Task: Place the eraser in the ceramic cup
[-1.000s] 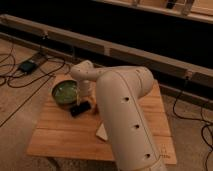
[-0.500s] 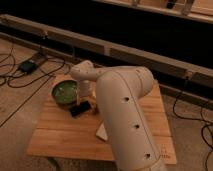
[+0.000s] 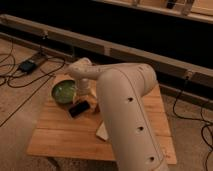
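One black eraser (image 3: 79, 108) lies on the desk (image 3: 65, 135) just beside the gripper (image 3: 90, 96), green bowl (image 3: 55, 94) near it too; the gripper's open.

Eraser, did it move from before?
No. The eraser lies at the same spot by the green bowl; the gripper is just behind it.

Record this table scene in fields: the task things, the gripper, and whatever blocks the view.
table: wooden slats
eraser: black slab, flat on the table, in no cup
green bowl: back left, just behind the eraser
ceramic cup: not visible, perhaps behind the arm
gripper: low over the table, right of the bowl, just behind the eraser
arm: large, white, covers the table's middle
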`<state>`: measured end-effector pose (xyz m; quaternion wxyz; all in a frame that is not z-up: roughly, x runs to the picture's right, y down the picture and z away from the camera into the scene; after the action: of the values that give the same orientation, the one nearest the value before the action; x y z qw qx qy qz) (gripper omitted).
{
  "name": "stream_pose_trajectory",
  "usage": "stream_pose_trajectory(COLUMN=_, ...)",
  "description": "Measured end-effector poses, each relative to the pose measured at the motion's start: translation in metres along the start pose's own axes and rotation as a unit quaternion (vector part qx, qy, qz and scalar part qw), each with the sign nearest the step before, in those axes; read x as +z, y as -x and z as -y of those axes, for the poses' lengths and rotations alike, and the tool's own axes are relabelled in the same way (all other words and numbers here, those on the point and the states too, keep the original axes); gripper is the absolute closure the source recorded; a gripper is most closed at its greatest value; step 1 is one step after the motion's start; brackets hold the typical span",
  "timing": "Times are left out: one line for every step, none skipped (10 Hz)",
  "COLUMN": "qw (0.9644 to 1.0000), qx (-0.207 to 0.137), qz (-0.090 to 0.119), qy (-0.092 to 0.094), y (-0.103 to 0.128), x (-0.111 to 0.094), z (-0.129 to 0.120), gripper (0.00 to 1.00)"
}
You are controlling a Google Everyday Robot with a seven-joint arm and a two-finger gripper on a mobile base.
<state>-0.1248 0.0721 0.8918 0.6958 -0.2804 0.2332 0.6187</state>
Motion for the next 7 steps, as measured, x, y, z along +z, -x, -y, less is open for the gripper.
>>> stream_pose_trajectory(qw=1.0000, qx=0.002, qz=0.003, qy=0.000, y=-0.002, x=-0.008, z=0.000, gripper=0.20)
stream_pose_trajectory(qw=1.0000, qx=0.005, qz=0.009, qy=-0.002, y=-0.007, x=-0.018, z=-0.003, gripper=0.20)
stream_pose_trajectory(qw=0.9998, qx=0.007, qz=0.016, qy=0.000, y=-0.010, x=-0.026, z=-0.008, gripper=0.20)
stream_pose_trajectory(qw=0.9997, qx=0.015, qz=0.021, qy=-0.001, y=-0.015, x=-0.031, z=-0.007, gripper=0.20)
stream_pose_trajectory(qw=0.9992, qx=0.030, qz=0.026, qy=0.003, y=-0.018, x=-0.032, z=-0.005, gripper=0.20)
stream_pose_trajectory(qw=0.9988, qx=0.041, qz=0.026, qy=0.007, y=-0.021, x=-0.029, z=-0.005, gripper=0.20)
stream_pose_trajectory(qw=0.9980, qx=0.055, qz=0.027, qy=0.015, y=-0.025, x=-0.028, z=-0.006, gripper=0.20)
